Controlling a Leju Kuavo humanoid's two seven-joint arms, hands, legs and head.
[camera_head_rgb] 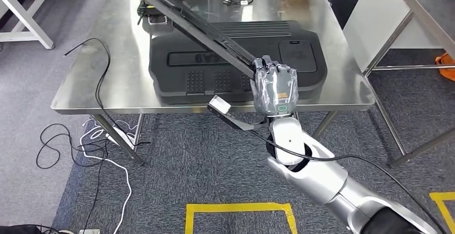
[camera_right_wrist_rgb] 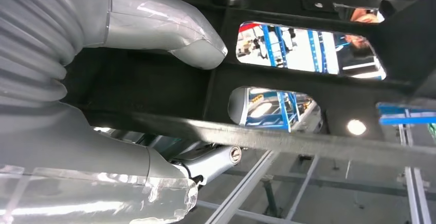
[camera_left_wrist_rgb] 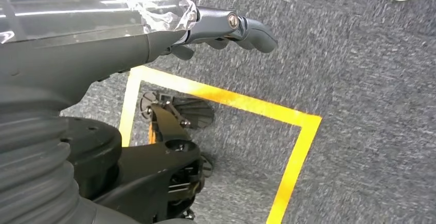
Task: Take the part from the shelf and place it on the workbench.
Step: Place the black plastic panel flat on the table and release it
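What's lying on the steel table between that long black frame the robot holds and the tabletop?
In the head view, a big black ribbed plastic cover lies on the steel table, under the long black frame.

A long frame part (camera_head_rgb: 188, 22) slants over the bench (camera_head_rgb: 112, 67), above a moulded cover (camera_head_rgb: 236, 57); the right hand (camera_head_rgb: 274, 86) grips its near end.

The right robot hand (camera_head_rgb: 276, 85) hangs at the near edge of the steel table (camera_head_rgb: 96, 78), its fingers wrapped round a long black frame part (camera_head_rgb: 204, 30) that slants up and away over the table toward the far left; beneath that part a large black moulded cover (camera_head_rgb: 225, 62) lies flat on the table; the white-faced wrist camera sits on its bracket, left of the robot hand's base; black and white cables (camera_head_rgb: 102, 148) trail over the grey carpet; yellow tape (camera_head_rgb: 239, 209) marks the floor.
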